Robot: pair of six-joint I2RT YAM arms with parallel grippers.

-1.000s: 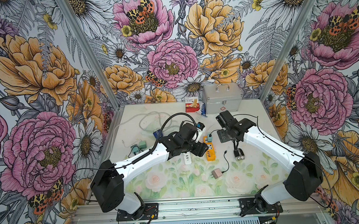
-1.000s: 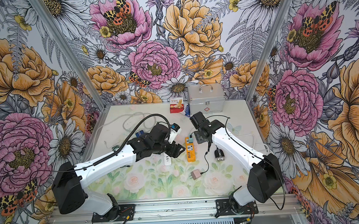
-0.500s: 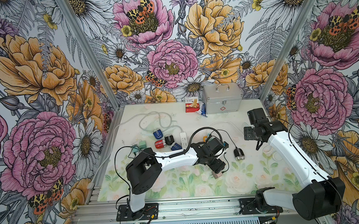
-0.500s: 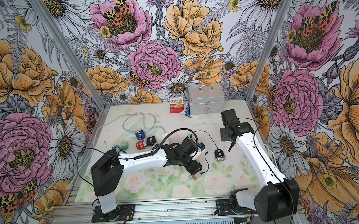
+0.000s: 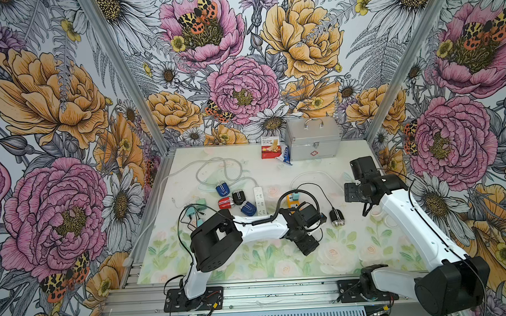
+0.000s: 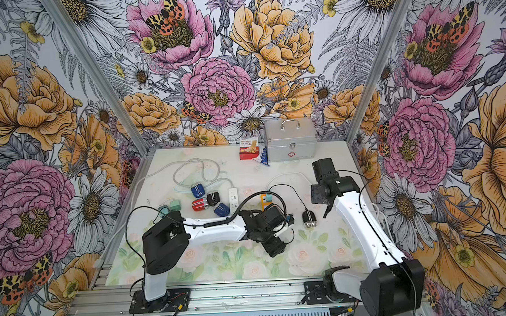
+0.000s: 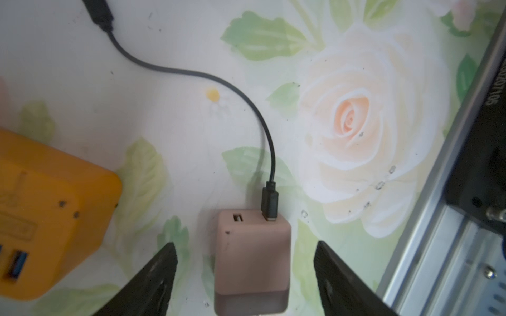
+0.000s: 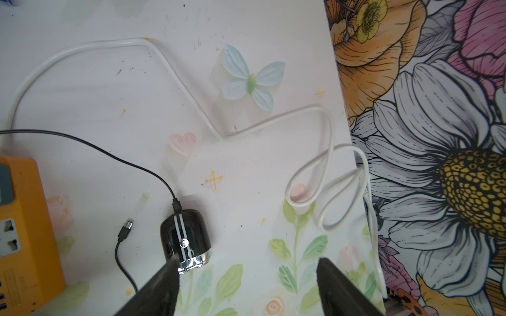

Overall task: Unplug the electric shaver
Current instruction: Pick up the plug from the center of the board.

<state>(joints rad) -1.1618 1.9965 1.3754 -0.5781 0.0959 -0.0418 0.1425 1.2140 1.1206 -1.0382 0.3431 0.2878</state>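
Shaver [image 8: 186, 238] lies on the table [image 5: 367, 247] near the strip [image 8: 27, 219], cable [image 8: 175, 205] in its rear; left gripper [image 7: 244, 246] and right gripper [image 8: 246, 262] gape empty, the left straddling the charger [image 7: 252, 273], so it should centre, clamp the 2 sides, then pull straight.

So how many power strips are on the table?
2. A long white plastic power strip lies mid-table; a blocky orange power strip sits further right, partly behind the left arm. The arms could hide others.
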